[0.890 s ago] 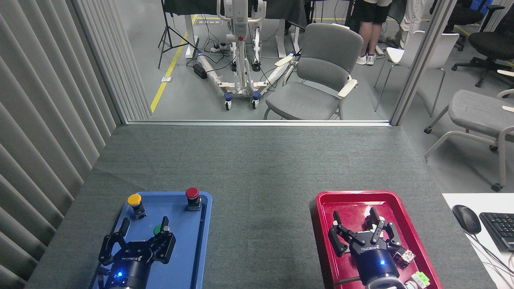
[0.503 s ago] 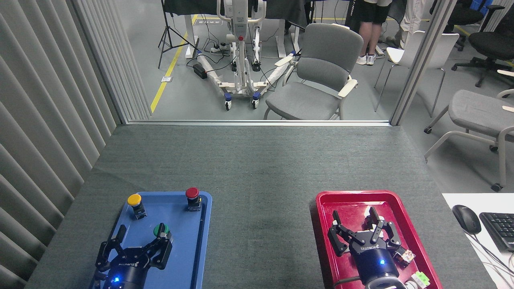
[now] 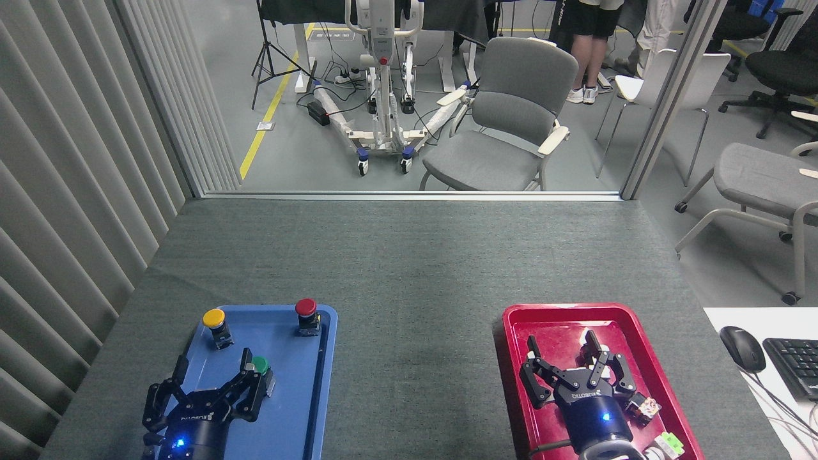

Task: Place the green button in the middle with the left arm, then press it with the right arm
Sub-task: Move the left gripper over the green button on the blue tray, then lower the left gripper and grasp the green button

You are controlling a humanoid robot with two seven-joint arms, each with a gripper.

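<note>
- Drawn back toward the desk's near edge since the earlier frames, the left gripper [image 3: 213, 364] now sits over the blue tray [image 3: 300, 402], fingers spread wide and holding nothing.
- Its right finger [image 3: 246, 359] has gone from just beside the green button's right side to just left of it; whether it touches I cannot tell.
- Nothing else has shifted: the green button [image 3: 260, 366] stands in the tray's middle, with the yellow button [image 3: 214, 319] at the tray's far left corner and the red button [image 3: 305, 308] at its far right corner.
- To grasp well, I judge the gripper should shift right until the button lies between the fingers, then close low on the body, not the cap.
- Bare mat [image 3: 415, 332] between the trays is the target, well apart from the button.
- Over the red tray [image 3: 517, 319], the right gripper [image 3: 565, 348] hovers with fingers apart, empty, barely moved.
</note>
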